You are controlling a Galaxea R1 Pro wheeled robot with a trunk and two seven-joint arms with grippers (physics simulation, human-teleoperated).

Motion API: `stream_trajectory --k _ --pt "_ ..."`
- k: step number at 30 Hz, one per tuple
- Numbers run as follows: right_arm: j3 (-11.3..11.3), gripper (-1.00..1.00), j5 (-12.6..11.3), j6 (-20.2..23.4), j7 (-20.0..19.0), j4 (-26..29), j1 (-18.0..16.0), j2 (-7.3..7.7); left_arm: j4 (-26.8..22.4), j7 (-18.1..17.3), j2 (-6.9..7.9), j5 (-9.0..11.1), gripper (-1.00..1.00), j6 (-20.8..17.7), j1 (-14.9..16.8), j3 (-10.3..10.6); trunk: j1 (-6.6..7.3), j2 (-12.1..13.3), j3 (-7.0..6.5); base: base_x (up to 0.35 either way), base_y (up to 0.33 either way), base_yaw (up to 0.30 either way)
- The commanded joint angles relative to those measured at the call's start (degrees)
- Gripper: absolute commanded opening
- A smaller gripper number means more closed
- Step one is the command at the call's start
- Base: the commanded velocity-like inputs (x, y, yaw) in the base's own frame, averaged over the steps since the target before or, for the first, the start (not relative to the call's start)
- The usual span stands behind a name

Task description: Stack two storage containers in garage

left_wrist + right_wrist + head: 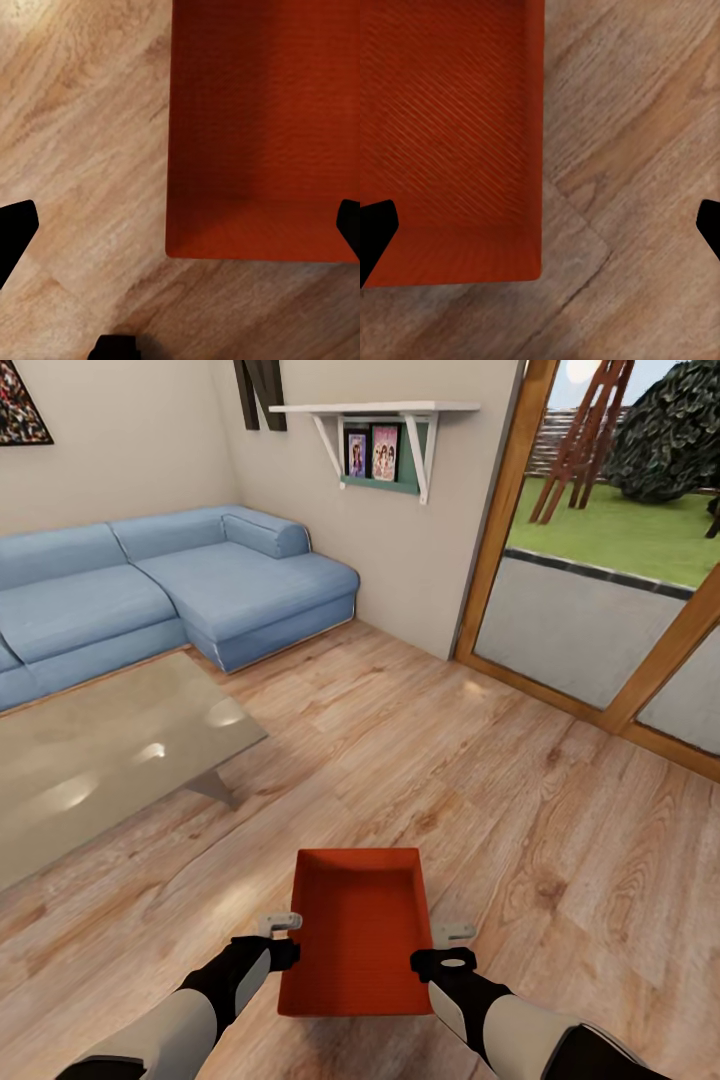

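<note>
While each open claw straddles a side wall, the bin (357,930) could be dropped if squeezed unevenly.

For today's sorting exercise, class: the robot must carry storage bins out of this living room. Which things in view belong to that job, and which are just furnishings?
Belongs to the job:
- orange-red storage container on the wood floor
- left gripper beside one long wall
- right gripper beside the other

Just furnishings:
- blue sofa
- glass coffee table
- wall shelf with framed pictures
- glass doors
</note>
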State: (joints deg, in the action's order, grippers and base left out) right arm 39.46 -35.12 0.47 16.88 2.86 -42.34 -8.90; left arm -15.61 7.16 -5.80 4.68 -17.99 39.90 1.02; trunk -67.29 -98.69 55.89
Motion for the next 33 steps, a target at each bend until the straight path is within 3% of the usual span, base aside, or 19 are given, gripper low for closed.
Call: stream_trajectory --k 1,23,33 --pt "0.5 1.0 -0.5 0.1 0.2 0.0 0.0 0.0 -0.1 0.3 -0.01 0.5 1.0 -0.3 0.0 0.1 -0.22 -0.4 0.22 0.0 0.0 0.0" --pt "0.5 1.0 -0.5 0.1 0.2 0.0 0.0 0.02 -0.2 0.4 0.08 0.5 1.0 -0.1 0.0 0.1 -5.05 -9.3 4.17 0.0 0.0 0.0" --pt "0.4 1.0 -0.5 0.0 0.2 0.0 0.0 0.02 -0.2 0.4 0.08 0.4 1.0 0.0 0.0 0.1 -5.27 -9.7 4.35 0.0 0.0 0.0"
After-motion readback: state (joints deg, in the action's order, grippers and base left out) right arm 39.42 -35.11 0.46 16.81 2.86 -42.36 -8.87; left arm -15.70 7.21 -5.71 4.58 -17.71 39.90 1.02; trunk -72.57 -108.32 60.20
